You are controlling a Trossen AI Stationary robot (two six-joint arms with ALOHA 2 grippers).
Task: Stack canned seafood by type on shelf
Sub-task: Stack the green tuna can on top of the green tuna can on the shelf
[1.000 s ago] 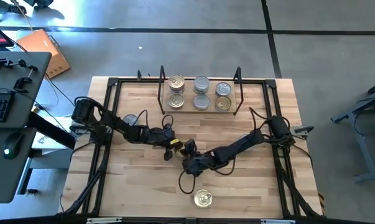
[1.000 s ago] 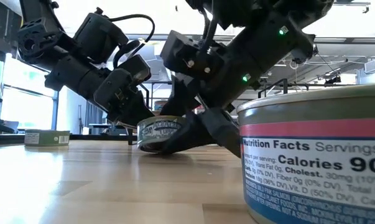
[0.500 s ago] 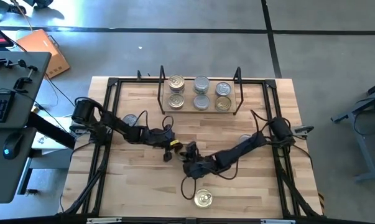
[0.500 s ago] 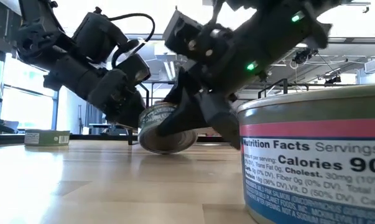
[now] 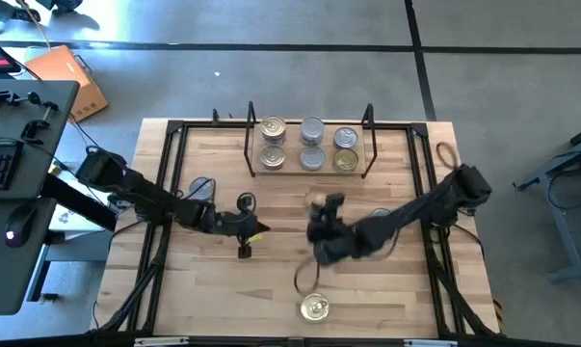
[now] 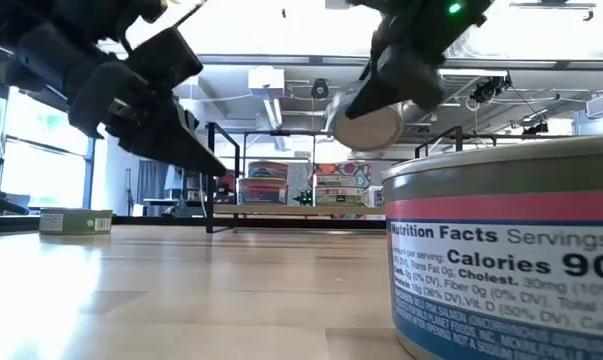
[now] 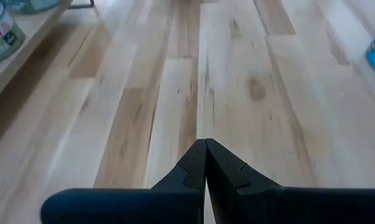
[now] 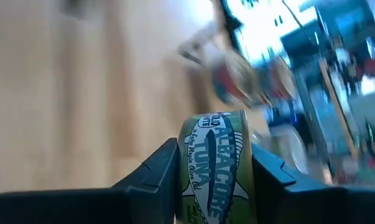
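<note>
1. While clamped between the right gripper's [image 8: 215, 171] fingers, albacore tuna can [image 8: 215, 163] hangs above mid-table, tipped on edge, flat ends against the fingers, lid [image 5: 318, 203] facing roughly toward the shelf [image 5: 310, 170].
2. Six can tops on that shelf, some atop other cans, in three pairs: gold-lidded, silver-lidded, mixed.
3. Left gripper [image 7: 206, 163] low over the board [image 5: 271, 280], left of centre, jaws pressed together on nothing.
4. Loose tins around: one [image 5: 201, 187] beside the left arm, one gold-lidded [image 5: 315, 307] at the near edge, well apart from the lifted can.
</note>
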